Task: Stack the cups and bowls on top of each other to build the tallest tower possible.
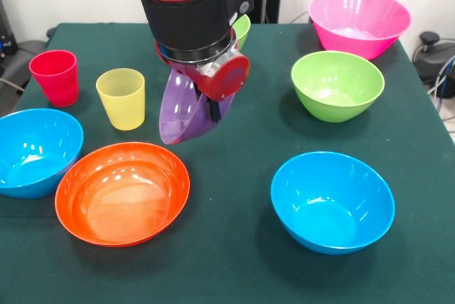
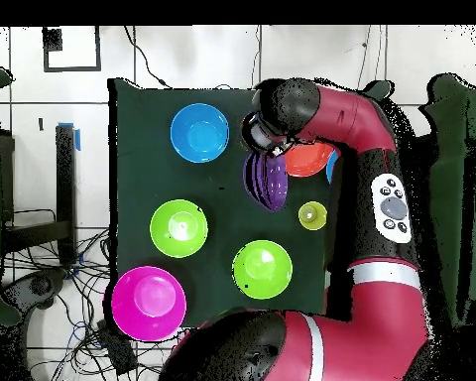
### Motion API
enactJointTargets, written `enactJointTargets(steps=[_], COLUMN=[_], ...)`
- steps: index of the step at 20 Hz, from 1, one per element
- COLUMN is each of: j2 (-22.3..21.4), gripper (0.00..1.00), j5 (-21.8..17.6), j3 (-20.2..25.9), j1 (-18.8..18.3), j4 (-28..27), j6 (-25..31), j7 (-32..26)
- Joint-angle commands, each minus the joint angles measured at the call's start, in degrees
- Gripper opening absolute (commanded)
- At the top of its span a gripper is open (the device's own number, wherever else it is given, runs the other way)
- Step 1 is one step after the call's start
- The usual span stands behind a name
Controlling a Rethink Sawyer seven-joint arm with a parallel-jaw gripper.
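Note:
My gripper (image 1: 212,114) is shut on the rim of the purple bowl (image 1: 181,112) and holds it tilted steeply, its lower rim well above the cloth, just right of the yellow cup (image 1: 121,98). The red cup (image 1: 55,77) stands at the left. One light blue bowl (image 1: 35,151) is at the left edge, the orange bowl (image 1: 122,192) beside it, and the other light blue bowl (image 1: 332,201) is at the front right. A lime green bowl (image 1: 337,84) and the big pink bowl (image 1: 359,21) sit at the right. A second lime green bowl (image 1: 242,30) peeks out behind the arm. The small dark blue bowl is hidden.
The green cloth covers the table (image 1: 234,261). In the overhead view the arm (image 2: 371,198) reaches over part of the orange bowl (image 2: 309,159); the purple bowl (image 2: 267,181) and the yellow cup (image 2: 312,214) are in view. Cables lie on the floor beside the table.

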Motion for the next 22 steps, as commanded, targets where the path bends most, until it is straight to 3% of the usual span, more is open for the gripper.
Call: enactJointTargets(steps=[1,5,10,22], j2=[-3.3,-2.9,-2.5,-3.0], gripper=[0.0,0.0,0.0,0.0], j5=[-3.9,-4.5,-6.1,-9.3], j3=[5.3,5.4,6.0,3.9], j1=[-0.6,-0.4,-1.6,0.7], j4=[2.2,1.6,3.9,2.9], j6=[6.2,6.2,2.1,3.0], j7=[-20.1,-20.6,-23.1,-22.9])
